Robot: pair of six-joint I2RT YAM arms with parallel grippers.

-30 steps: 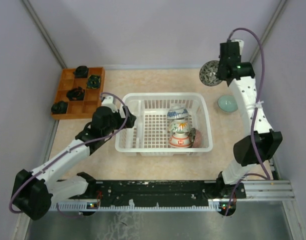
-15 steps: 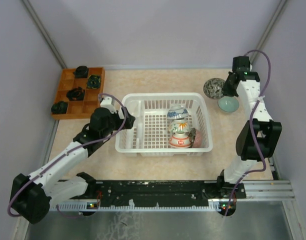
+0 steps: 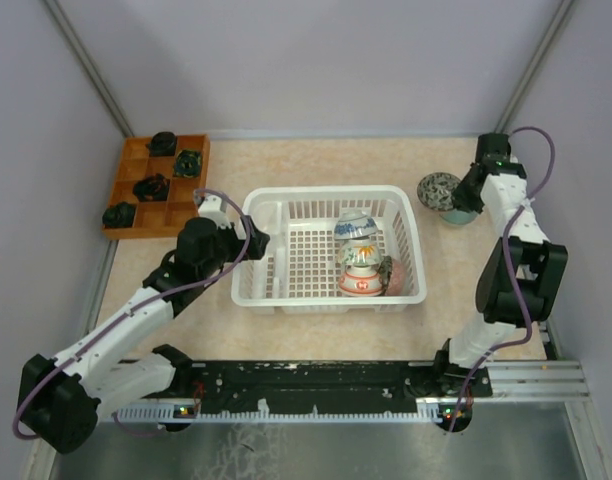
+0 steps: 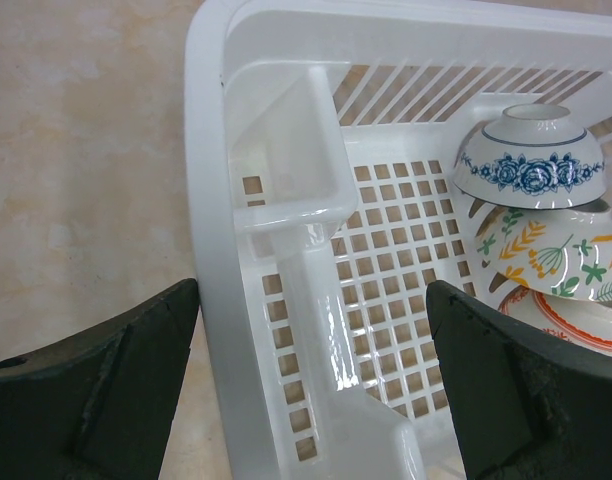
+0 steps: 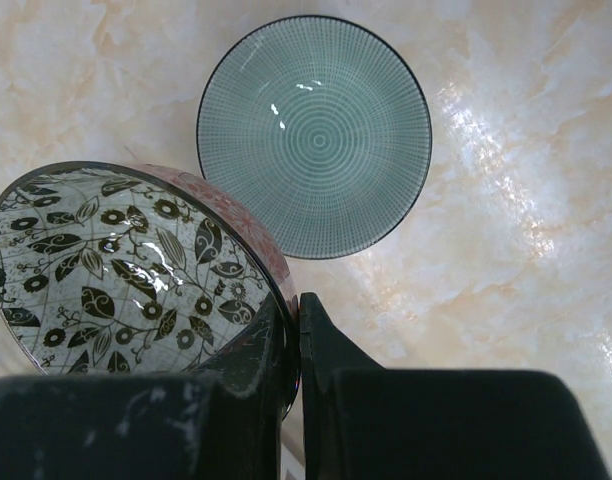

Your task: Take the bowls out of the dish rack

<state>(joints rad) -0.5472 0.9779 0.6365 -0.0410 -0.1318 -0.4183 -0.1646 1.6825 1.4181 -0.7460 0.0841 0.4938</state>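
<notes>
The white dish rack sits mid-table. Four bowls stand on edge at its right side: blue-and-white, leaf-marked, white with red-orange marks and pinkish-grey. In the left wrist view the blue-and-white bowl stands above a leaf-marked one. My left gripper is open and straddles the dish rack's left wall. My right gripper is shut on the rim of a dark leaf-patterned bowl, held beside a pale green bowl on the table right of the rack.
A brown wooden compartmented tray with small dark lumps stands at the back left. The cell walls close in behind and on both sides. The right arm stands along the right edge.
My right gripper has carried the leaf-patterned bowl nearer and lower, to just beside the pale green bowl. My left gripper has shifted slightly along the rack's left wall.
</notes>
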